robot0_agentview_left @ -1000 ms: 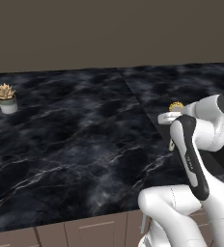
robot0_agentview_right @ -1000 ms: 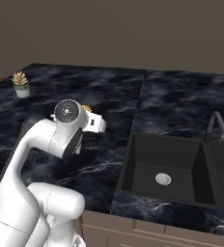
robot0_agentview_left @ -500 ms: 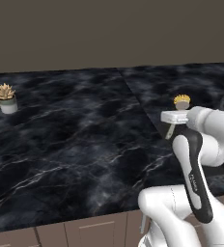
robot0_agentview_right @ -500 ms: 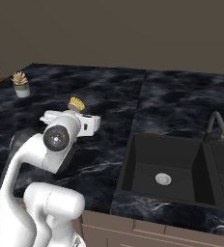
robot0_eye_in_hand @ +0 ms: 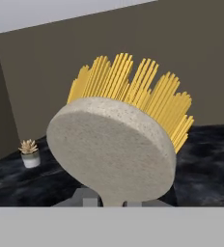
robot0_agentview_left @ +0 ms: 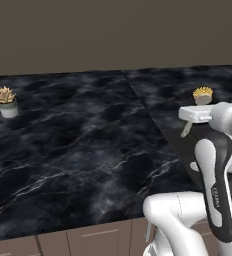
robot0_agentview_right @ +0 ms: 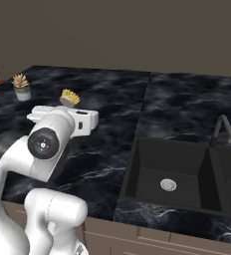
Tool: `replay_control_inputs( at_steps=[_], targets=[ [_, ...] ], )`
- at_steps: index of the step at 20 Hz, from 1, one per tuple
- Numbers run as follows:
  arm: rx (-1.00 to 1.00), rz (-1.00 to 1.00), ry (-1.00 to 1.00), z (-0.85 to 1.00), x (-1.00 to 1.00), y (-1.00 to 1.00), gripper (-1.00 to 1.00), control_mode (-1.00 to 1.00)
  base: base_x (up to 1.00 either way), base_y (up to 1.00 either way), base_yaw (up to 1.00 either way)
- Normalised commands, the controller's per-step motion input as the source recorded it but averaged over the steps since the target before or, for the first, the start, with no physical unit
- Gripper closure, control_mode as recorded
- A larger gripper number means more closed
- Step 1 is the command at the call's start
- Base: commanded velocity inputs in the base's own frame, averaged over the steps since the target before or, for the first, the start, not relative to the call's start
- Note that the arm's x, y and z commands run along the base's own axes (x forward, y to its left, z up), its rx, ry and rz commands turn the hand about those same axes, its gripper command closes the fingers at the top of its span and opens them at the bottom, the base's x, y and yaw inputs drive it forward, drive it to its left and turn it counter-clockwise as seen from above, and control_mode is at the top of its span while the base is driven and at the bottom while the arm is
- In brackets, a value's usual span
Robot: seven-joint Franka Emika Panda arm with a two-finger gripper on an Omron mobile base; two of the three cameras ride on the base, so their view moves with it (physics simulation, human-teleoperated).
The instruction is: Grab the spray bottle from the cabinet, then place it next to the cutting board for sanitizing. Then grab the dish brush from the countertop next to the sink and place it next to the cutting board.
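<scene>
Two-finger gripper pinching the dish brush with pale cream round head and yellow bristles, now carried higher and farther than a second ago, bristles up above the black marble-look countertop, small potted succulent far left, black sink right.

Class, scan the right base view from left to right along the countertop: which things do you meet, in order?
Potted succulent → dish brush → sink basin → faucet.
</scene>
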Motion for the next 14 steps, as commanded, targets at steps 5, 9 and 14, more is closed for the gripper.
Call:
replay_control_inputs(
  at_steps=[5, 9, 14],
  targets=[
    [0.0, 0.0, -0.17, 0.25, -0.79, 0.0, 1.0, -1.0, 0.0, 0.0, 0.0],
    [0.0, 0.0, -0.26, 0.2, -0.96, 0.0, 1.0, -1.0, 0.0, 0.0, 0.0],
    [0.0, 0.0, -0.1, 0.07, -0.38, 0.0, 1.0, 1.0, -0.35, -0.01, 0.0]
  ],
)
